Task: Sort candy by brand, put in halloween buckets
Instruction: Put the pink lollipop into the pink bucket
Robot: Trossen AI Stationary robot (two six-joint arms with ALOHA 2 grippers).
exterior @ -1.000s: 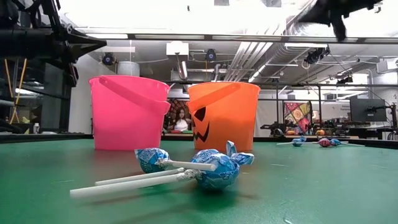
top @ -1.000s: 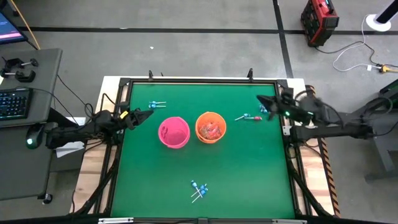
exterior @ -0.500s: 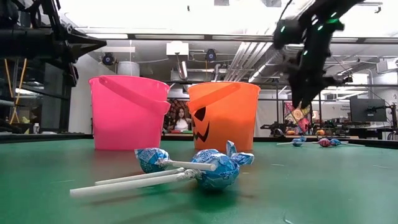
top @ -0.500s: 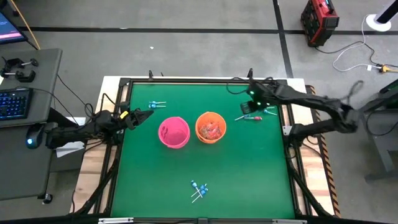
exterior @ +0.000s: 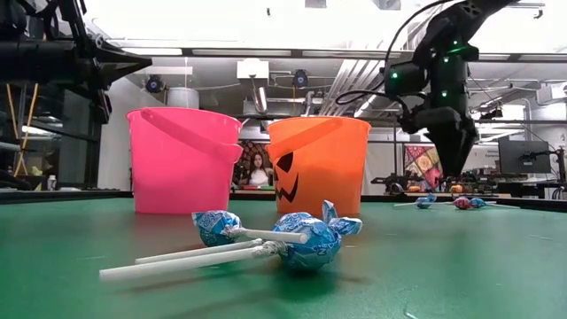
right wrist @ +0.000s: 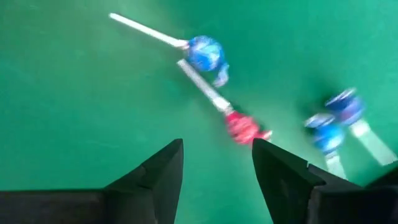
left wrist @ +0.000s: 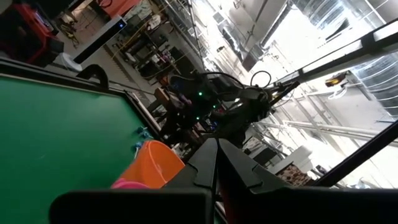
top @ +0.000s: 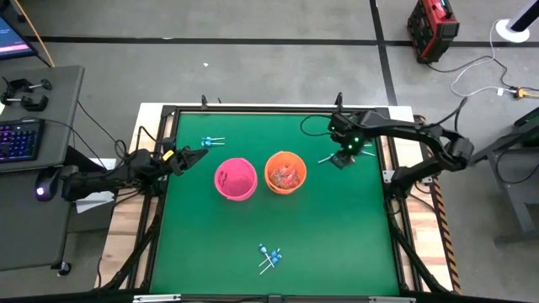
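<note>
Holding red-wrapped candy (top: 285, 173), orange bucket (top: 285, 172), pink bucket (top: 235, 178) contents unclear, right pincer (right wrist: 217, 163) parted, empty, left pincer (top: 202, 153) closed.

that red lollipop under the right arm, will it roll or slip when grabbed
The red lollipop probably pivots rather than rolls, since its thin stick lies flat on the table. It looks light, so the open right end effector could nudge it. The crinkly wrapper may slip.

Robotics lab: exposed ceiling ducts (exterior: 354, 75), monitor (exterior: 523, 157), keyboard (top: 18, 140) on side desk (top: 50, 101).
</note>
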